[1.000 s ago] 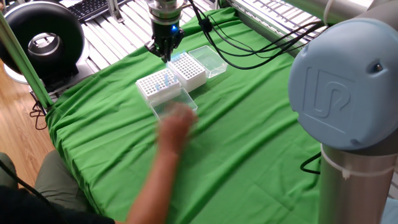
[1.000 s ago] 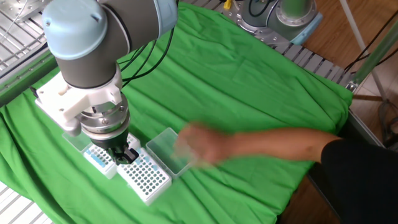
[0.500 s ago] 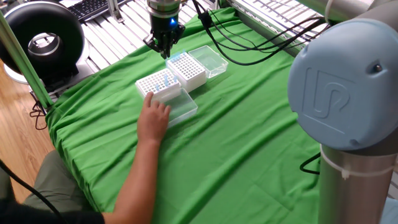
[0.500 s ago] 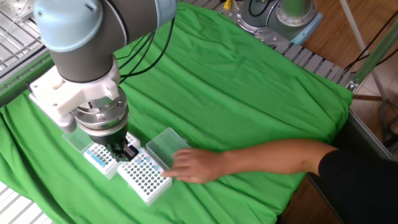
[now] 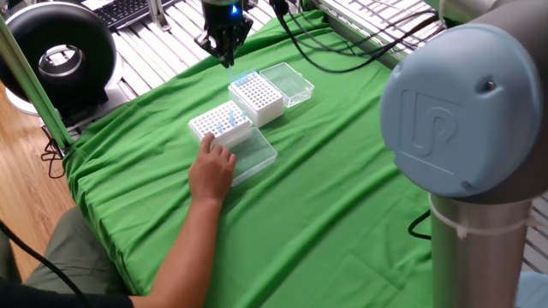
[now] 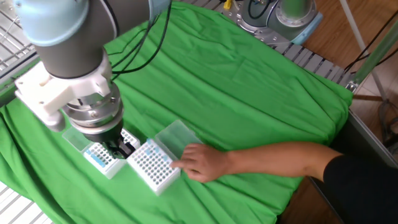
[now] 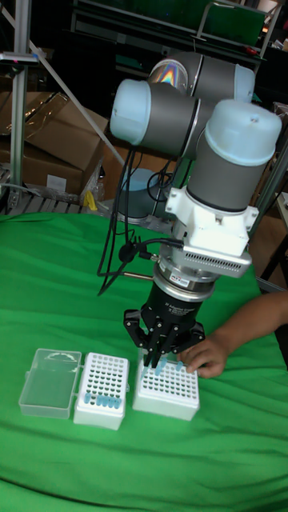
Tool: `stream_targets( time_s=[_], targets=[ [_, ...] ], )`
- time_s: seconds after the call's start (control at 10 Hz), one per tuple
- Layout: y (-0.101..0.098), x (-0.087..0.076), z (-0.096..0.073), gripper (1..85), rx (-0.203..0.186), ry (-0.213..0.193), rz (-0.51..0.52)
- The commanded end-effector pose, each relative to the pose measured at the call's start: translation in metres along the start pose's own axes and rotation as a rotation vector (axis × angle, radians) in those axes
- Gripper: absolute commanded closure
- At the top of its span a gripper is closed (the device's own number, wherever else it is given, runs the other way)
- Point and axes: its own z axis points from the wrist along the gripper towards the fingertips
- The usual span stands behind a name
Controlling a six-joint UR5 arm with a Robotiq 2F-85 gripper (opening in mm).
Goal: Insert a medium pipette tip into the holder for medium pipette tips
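Note:
The holder for medium pipette tips point(image 5: 218, 127) point(image 6: 154, 167) point(image 7: 168, 390) is a white block with a dense hole grid. A few pale blue tips point(image 5: 225, 120) stand at its far end. Its clear lid point(image 5: 255, 156) point(image 6: 176, 135) lies hinged open beside it. A person's hand point(image 5: 214, 167) point(image 6: 199, 163) point(image 7: 210, 356) rests against the holder. My gripper point(image 5: 226, 58) point(image 6: 122, 151) point(image 7: 157, 362) hangs above the holder's back corner with its fingers drawn to a point. A pale blue pipette tip is held between them.
A second white rack point(image 5: 257, 94) point(image 6: 99, 158) point(image 7: 102, 388) with blue tips and its open lid point(image 5: 289, 82) point(image 7: 50, 382) sits beside the holder. Cables point(image 5: 342, 60) trail over the green cloth. A black round device point(image 5: 60, 56) stands off the table's corner.
The hand came in and pushed the holder and its lid, turning them slightly. My gripper rose higher above the racks.

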Motion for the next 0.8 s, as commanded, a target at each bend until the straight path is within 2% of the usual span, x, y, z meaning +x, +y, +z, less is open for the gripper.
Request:
stream_targets(
  time_s=[0.0,0.2,0.4,0.5,0.7],
  targets=[
    [-0.018,-0.008,-0.025,84.7,0.029,0.023,-0.061],
    [-0.031,-0.014,-0.031,84.7,0.026,0.018,-0.087],
    [-0.042,-0.021,-0.03,84.7,0.028,0.01,-0.104],
    [-0.046,-0.025,-0.028,84.7,0.028,0.005,-0.115],
    [-0.059,-0.033,-0.014,84.7,0.024,-0.028,-0.146]
  ],
)
